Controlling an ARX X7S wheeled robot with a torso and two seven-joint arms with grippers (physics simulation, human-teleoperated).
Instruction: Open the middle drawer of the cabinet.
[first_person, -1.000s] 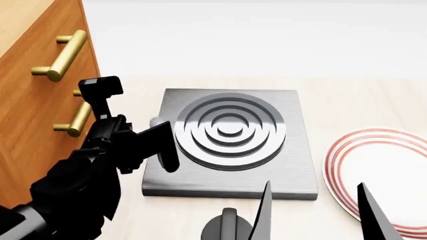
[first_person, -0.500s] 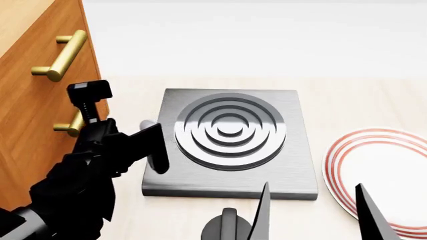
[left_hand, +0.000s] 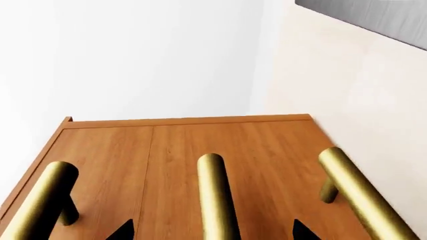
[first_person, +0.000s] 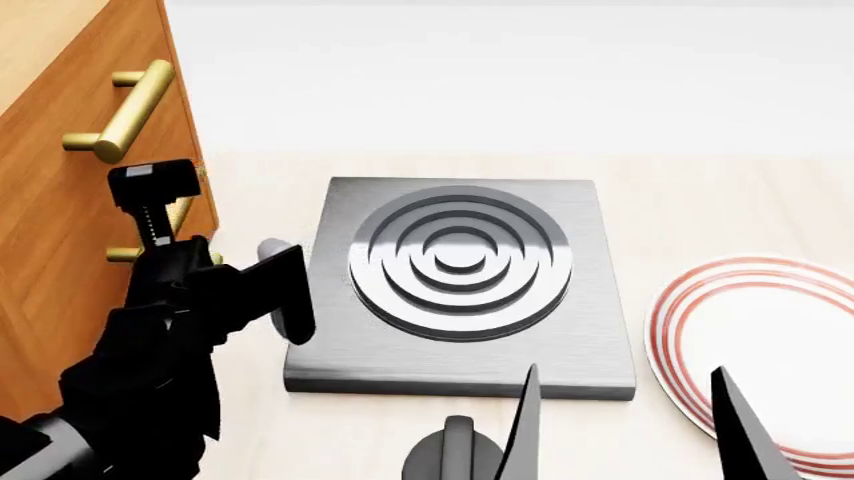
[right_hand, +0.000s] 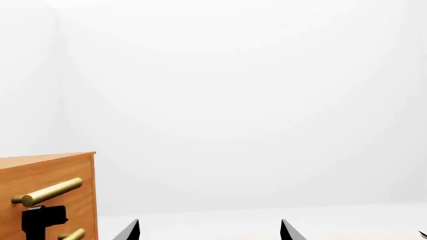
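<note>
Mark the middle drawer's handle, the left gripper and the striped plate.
middle drawer handle (left_hand: 215, 195): left wrist view, on the brass bar, mid-length.
left gripper (left_hand: 212, 231): left wrist view, midway between the two dark fingers, tips either side of the bar.
striped plate (first_person: 694, 300): head view, on its red-ringed rim, left part.

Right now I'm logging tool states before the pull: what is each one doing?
Left tool: open, straddling the middle handle, not closed on it.
Right tool: open, empty.

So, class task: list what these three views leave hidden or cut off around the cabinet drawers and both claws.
- Head view: the left arm hides most of the middle drawer's handle.
- Left wrist view: only the left claw tips show; the frame edge cuts off the rest.
- Head view: right claw body lies below the frame.
</note>
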